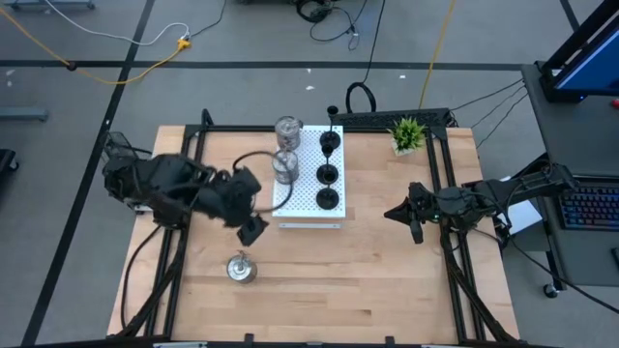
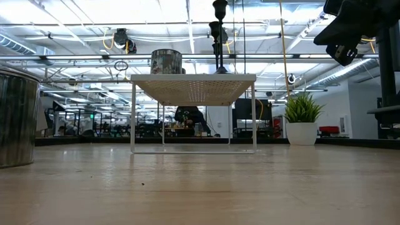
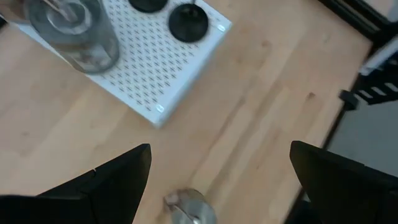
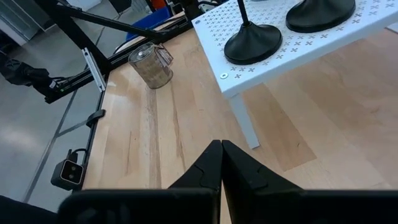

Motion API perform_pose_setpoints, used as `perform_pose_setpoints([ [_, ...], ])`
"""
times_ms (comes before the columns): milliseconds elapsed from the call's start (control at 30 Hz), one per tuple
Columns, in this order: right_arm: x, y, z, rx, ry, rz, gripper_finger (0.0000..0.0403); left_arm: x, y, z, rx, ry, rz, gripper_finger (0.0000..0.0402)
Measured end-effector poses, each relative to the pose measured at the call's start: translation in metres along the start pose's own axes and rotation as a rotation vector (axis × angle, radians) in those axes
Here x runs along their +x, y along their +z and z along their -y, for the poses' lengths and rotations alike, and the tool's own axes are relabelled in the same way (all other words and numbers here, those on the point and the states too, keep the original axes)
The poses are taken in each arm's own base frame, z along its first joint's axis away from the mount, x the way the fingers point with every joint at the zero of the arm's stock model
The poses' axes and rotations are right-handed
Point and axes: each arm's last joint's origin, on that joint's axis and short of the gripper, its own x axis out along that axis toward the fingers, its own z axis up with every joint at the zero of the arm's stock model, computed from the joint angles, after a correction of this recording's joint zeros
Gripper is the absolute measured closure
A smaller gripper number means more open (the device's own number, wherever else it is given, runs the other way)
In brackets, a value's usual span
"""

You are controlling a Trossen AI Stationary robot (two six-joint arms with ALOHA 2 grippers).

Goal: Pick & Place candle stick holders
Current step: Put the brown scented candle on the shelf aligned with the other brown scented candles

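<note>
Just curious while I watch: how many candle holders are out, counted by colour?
Black holders: 3, all on the white board at.
Silver holders: 3, two on the board at, one on the table at.
Total: 6

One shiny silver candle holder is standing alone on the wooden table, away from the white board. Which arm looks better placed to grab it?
Probably the left. The left gripper hangs open close to the lone silver holder, which shows between its fingers in its wrist view. The right gripper is shut and waits across the table, past the white board.
</note>
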Motion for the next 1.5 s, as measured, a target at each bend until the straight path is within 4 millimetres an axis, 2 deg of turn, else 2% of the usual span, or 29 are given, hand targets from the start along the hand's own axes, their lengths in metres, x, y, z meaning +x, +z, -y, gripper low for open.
perform_pose_setpoints([
  [133, 0.0, 0.0, 0.0, -0.01, 0.0, 0.0, 0.0403, -0.003, -0.017, 0.014, -0.026, -0.021, -0.008, 0.0011],
  [467, 0.0, 0.0, 0.0, -0.01, 0.0, 0.001, 0.0403, 0.01, -0.052, 0.046, -0.062, 0.001, -0.04, 0.0011],
  [633, 0.0, 0.0, 0.0, -0.01, -0.001, 0.001, 0.0403, 0.032, -0.07, 0.048, -0.086, 0.083, -0.105, 0.0011],
  [867, 0.0, 0.0, 0.0, -0.01, -0.001, 0.001, 0.0403, 0.058, -0.108, 0.049, -0.089, 0.185, -0.257, 0.0011],
  [1100, 0.0, 0.0, 0.0, 0.025, -0.001, 0.002, 0.0403, 0.065, -0.135, 0.05, -0.02, 0.223, -0.331, 0.0011],
  [1267, 0.0, 0.0, 0.0, 0.021, -0.002, 0.001, 0.0403, 0.066, -0.143, 0.049, 0.045, 0.237, -0.295, 0.0011],
  [1500, 0.0, 0.0, 0.0, 0.007, -0.002, 0.001, 0.0403, 0.073, -0.147, 0.047, 0.028, 0.267, -0.281, 0.0011],
])
